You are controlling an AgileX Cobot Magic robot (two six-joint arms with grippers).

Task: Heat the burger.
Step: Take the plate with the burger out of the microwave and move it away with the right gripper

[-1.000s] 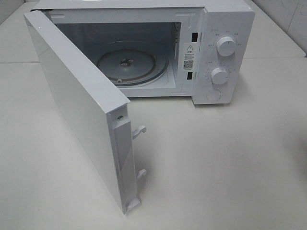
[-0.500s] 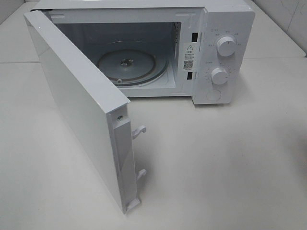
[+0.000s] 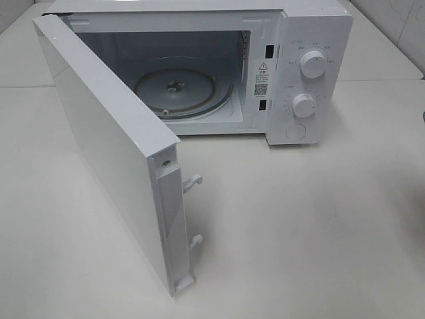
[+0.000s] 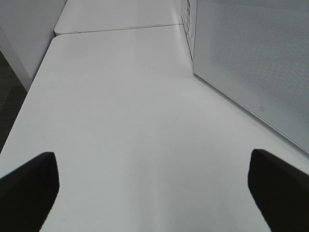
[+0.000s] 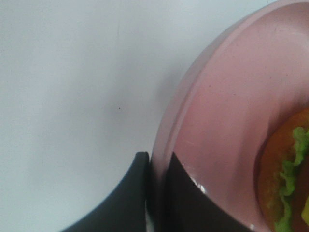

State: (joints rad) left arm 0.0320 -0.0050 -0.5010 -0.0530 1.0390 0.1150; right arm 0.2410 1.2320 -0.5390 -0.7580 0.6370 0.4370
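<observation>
Two black jaws of the right gripper [image 5: 155, 166] pinch the rim of a round pink plate [image 5: 212, 121], one outside it and one inside. On the plate sits the burger [image 5: 285, 183], its golden bun and green lettuce only partly in the right wrist view. The left gripper [image 4: 154, 191] hangs with its jaws spread wide over the bare white worktop [image 4: 125, 121], near the swung-open door [image 3: 106, 146] of a white microwave [image 3: 312, 40], whose glass turntable [image 3: 176, 88] lies uncovered.
</observation>
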